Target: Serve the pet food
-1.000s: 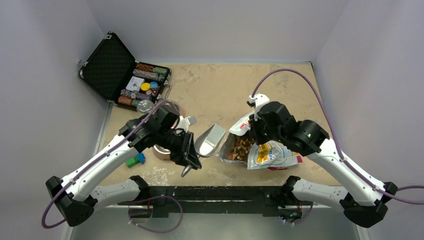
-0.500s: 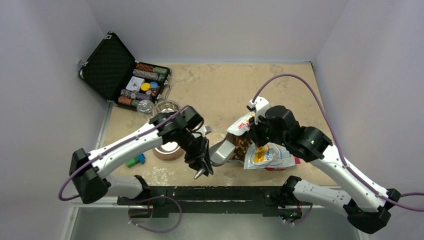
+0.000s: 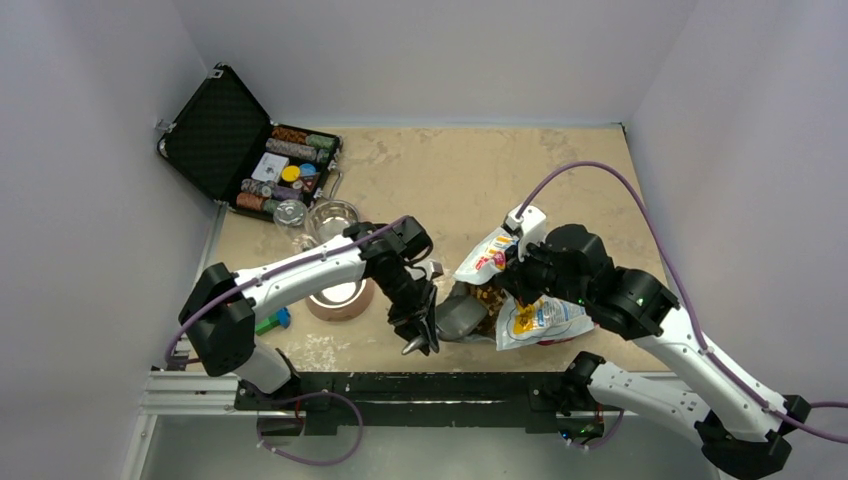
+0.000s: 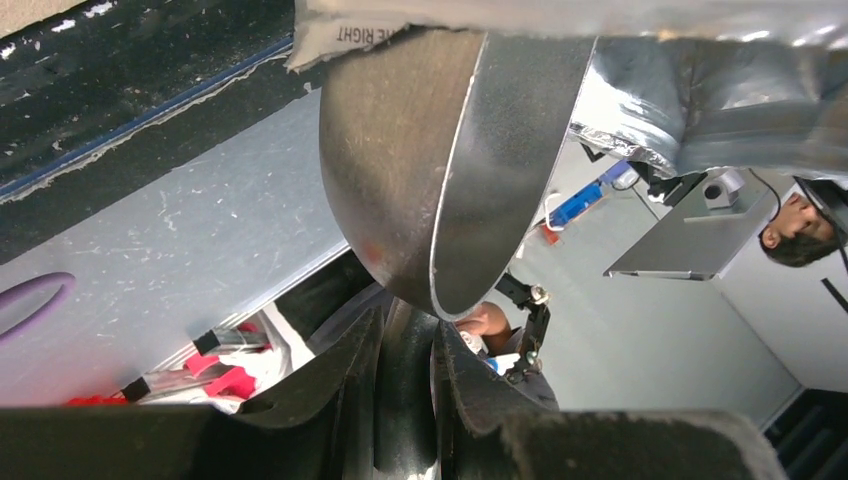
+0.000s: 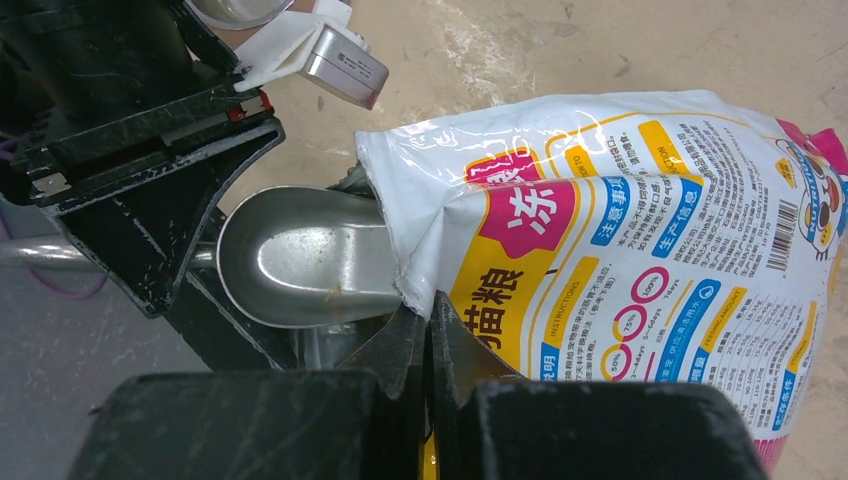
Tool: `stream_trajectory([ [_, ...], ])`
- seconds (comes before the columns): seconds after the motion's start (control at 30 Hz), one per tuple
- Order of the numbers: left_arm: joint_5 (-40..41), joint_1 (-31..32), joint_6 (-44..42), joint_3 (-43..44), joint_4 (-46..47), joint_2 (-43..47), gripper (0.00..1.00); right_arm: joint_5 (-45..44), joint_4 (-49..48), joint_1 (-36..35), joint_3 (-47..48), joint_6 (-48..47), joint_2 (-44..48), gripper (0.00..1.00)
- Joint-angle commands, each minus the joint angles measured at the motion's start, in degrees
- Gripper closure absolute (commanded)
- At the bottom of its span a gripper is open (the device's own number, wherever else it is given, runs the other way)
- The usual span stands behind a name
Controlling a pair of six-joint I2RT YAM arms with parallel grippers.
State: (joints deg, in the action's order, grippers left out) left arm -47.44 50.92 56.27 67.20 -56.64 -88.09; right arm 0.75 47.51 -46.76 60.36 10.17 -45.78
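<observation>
Both clench: left gripper (image 4: 407, 335) on the scoop (image 4: 420, 150) beside pet food (image 3: 487, 296), right gripper (image 5: 428, 325) on the bag (image 5: 620, 220).

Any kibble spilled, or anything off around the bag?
Nothing stands out. Kibble shows only inside the bag, which lies on its side, its mouth edge pinched by the right gripper, with the left gripper holding the scoop in the mouth.
</observation>
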Motion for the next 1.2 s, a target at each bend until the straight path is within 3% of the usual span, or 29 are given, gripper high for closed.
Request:
stream_trajectory([
  [0.0,-2.93,-0.07,-3.82,-2.82,-1.32,1.03,1.0,2.16,-13.24,-0.61,2.83,2.54,2.25,1.0],
  [0.2,1.19,-0.2,-0.37,-3.0,4.88,-0.87,1.0,1.2,-12.96,-1.13,3.49,3.81,1.16,1.0],
  [0.4,10.45,-0.24,4.05,8.77,9.49,-7.08,1.0,-0.42,-12.43,-1.23,4.24,6.08,0.19,1.0],
  [0.5,13.17,-0.5,7.94,10.12,10.92,-11.64,1.0,-2.57,-12.32,-1.23,4.3,7.98,0.52,1.0],
  [0.63,15.6,-0.12,14.31,8.96,20.24,-14.7,1.0,-3.19,-12.02,-1.23,4.37,9.34,0.68,1.0],
  [0.73,17.64,-0.2,12.74,8.42,28.17,-14.48,1.0,-6.75,-10.99,-1.23,3.2,10.7,1.48,1.0],
  [0.97,11.68,-0.24,5.34,-0.84,36.91,-5.7,1.0,-17.08,-5.32,-1.23,4.17,11.38,3.3,1.0],
  [1.17,5.95,-0.87,2.68,-8.73,43.01,1.46,1.0,-18.41,-3.82,-1.23,3.93,11.01,4.69,1.0],
])
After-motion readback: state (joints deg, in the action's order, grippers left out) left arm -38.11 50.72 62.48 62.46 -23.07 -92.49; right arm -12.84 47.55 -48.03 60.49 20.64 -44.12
